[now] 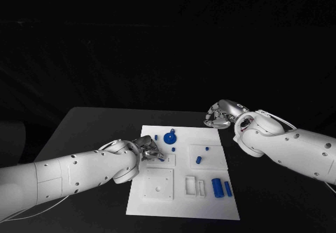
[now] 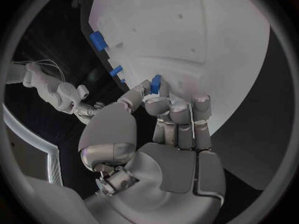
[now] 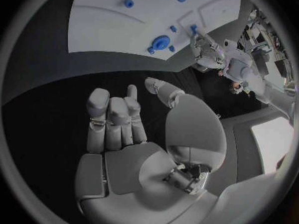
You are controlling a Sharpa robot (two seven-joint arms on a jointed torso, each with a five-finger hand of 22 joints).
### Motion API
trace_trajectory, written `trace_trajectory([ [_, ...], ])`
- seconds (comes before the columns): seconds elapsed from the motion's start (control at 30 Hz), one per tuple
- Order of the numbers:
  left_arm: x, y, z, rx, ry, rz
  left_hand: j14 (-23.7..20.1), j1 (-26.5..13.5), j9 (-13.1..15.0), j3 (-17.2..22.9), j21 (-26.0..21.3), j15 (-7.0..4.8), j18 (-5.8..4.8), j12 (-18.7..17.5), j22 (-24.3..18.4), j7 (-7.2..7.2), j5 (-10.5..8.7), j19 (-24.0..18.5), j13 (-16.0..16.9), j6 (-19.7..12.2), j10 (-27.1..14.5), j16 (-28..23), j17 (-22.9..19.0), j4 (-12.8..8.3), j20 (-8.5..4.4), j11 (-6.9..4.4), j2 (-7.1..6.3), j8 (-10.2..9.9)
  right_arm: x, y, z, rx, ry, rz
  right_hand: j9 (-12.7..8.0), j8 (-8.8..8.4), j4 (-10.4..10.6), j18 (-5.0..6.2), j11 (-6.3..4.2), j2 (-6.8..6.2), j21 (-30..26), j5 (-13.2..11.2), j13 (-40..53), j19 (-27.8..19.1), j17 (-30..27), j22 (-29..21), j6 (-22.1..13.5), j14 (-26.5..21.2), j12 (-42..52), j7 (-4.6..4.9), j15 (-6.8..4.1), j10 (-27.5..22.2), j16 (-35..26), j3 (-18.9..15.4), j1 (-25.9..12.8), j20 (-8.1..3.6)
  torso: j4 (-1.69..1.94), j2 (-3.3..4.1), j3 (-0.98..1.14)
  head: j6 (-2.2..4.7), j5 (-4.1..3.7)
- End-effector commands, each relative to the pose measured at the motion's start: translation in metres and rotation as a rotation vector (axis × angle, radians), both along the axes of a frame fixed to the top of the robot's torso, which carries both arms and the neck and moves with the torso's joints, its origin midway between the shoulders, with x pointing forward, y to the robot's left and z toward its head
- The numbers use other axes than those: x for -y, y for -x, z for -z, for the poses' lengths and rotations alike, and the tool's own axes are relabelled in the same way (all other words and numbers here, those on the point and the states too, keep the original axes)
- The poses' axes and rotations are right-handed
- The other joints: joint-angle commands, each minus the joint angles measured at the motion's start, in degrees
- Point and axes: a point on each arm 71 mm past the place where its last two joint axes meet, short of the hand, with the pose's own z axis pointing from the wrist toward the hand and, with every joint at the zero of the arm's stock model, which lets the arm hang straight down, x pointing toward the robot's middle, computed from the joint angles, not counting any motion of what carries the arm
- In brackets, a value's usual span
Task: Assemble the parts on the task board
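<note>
I see my left hand [image 1: 148, 151] over the near-left part of the flat white rectangular task board [image 1: 158, 204], its fingers curled tightly round a small blue plastic peg [image 2: 155, 84]; the left wrist view shows that peg pinched between the thumb and the fingertips [image 2: 157, 103], a little above the board's surface. Just ahead of this hand, farther up the board, stands a round blue toothed gear [image 1: 169, 138] with a tiny blue stud [image 1: 172, 130] beyond it. To the hand's right side, a short blue pin [image 1: 199, 159] lies in a square recess, and nearer me from there two blue cylinders [image 1: 221, 188] sit side by side beside a white slotted frame [image 1: 190, 186].

My right hand [image 1: 220, 116] hangs off the board, above the black table [image 1: 91, 126] past its far-right corner, well apart from every part. Its fingers [image 3: 115, 117] are curled in and it holds nothing.
</note>
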Motion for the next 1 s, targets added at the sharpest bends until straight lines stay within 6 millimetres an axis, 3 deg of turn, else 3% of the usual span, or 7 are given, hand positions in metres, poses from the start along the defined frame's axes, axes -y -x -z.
trace_trajectory([
  [0.03,0.0029,0.0021,0.0011,-0.015,-0.016,0.027,1.0,0.3,19.4,0.3,0.3,-2.51,0.44,0.2,-0.2,-4.33,2.68,-0.4,-0.1,9.4,-1.6,0.3,-0.1,-0.3,-7.81,-1.39,-0.60,0.3,-0.0006,0.0002,0.0002,-0.004,0.008,-0.008,-0.1,-0.37,0.0,3.33,-0.08,0.12,-0.4,0.2,-0.1,-0.1,0.1,0.3,0.4,0.0,-0.3,0.65,-0.13,-0.4,-0.3,-0.2,0.1,-0.33,0.03,-0.01,-0.03,-0.10,0.02],
  [0.07,0.0033,0.0027,0.0013,-0.018,-0.016,0.031,0.9,0.6,19.3,0.4,0.5,-2.46,0.43,0.3,-0.4,-4.32,5.55,-0.5,-0.2,9.5,-1.6,0.4,-0.2,-0.5,-7.78,-1.37,-0.82,0.4,-0.0007,0.0001,0.0002,-0.004,0.008,-0.008,-0.1,-0.37,0.0,3.33,-0.08,0.12,-0.4,0.2,-0.1,-0.1,0.1,0.3,0.4,0.0,-0.3,0.65,-0.13,-0.4,-0.3,-0.2,0.1,-0.32,0.03,-0.01,-0.03,-0.11,0.05],
  [0.17,0.0037,0.0035,0.0015,-0.017,-0.018,0.035,0.9,1.1,19.3,0.4,0.8,-2.33,0.42,0.5,-0.6,-4.28,9.49,-0.7,-0.3,9.5,-1.6,0.7,-0.4,-0.9,-7.75,-1.30,-0.92,0.5,-0.0008,0.0001,0.0002,-0.004,0.008,-0.009,-0.1,-0.37,0.0,3.33,-0.08,0.11,-0.4,0.2,-0.1,-0.1,0.1,0.3,0.4,0.0,-0.3,0.65,-0.13,-0.4,-0.3,-0.2,0.1,-0.32,0.04,-0.01,-0.03,-0.13,0.06],
  [0.27,0.0035,0.0037,0.0016,-0.014,-0.022,0.036,0.8,1.3,19.2,0.3,1.0,-2.30,0.43,0.6,-0.8,-4.30,10.85,-0.8,-0.4,9.6,-1.6,0.8,-0.5,-1.0,-7.75,-1.31,-0.67,0.6,-0.0008,0.0002,0.0002,-0.004,0.008,-0.009,-0.1,-0.37,0.0,3.33,-0.07,0.11,-0.4,0.2,-0.1,-0.1,0.1,0.3,0.4,0.0,-0.3,0.65,-0.13,-0.4,-0.3,-0.2,0.1,-0.32,0.04,-0.01,-0.04,-0.12,0.08],
  [0.67,0.0033,0.0041,0.0019,-0.013,-0.030,0.042,0.9,1.3,19.2,0.3,1.1,-2.29,0.42,0.7,-0.9,-4.29,11.04,-0.8,-0.4,9.6,-1.6,0.9,-0.5,-1.0,-7.75,-1.31,-0.33,0.6,-0.0004,0.0001,0.0002,-0.004,0.007,-0.008,-0.1,-0.38,0.1,3.33,-0.07,0.19,-0.4,0.3,-0.1,-0.1,0.1,0.3,0.4,0.0,-0.3,0.66,-0.12,-0.5,-0.3,-0.3,0.0,-0.31,0.04,0.00,-0.05,0.03,0.12],
  [1.0,0.0045,0.0043,0.0028,-0.029,-0.023,0.045,0.8,-1.4,19.0,-0.1,1.5,-2.26,0.35,1.1,-1.4,-4.35,11.76,-1.2,-0.5,9.7,-1.7,1.3,-0.7,1.1,-7.69,-1.38,3.25,0.8,-0.0014,-0.0007,0.0006,-0.005,0.007,-0.009,-0.1,-0.40,0.4,3.33,-0.07,0.26,-0.4,0.8,-0.1,-0.1,0.1,0.3,0.4,0.0,-0.3,0.66,-0.12,-0.5,-0.3,-0.3,-0.2,-0.30,0.02,0.03,-0.02,0.19,0.23],
])
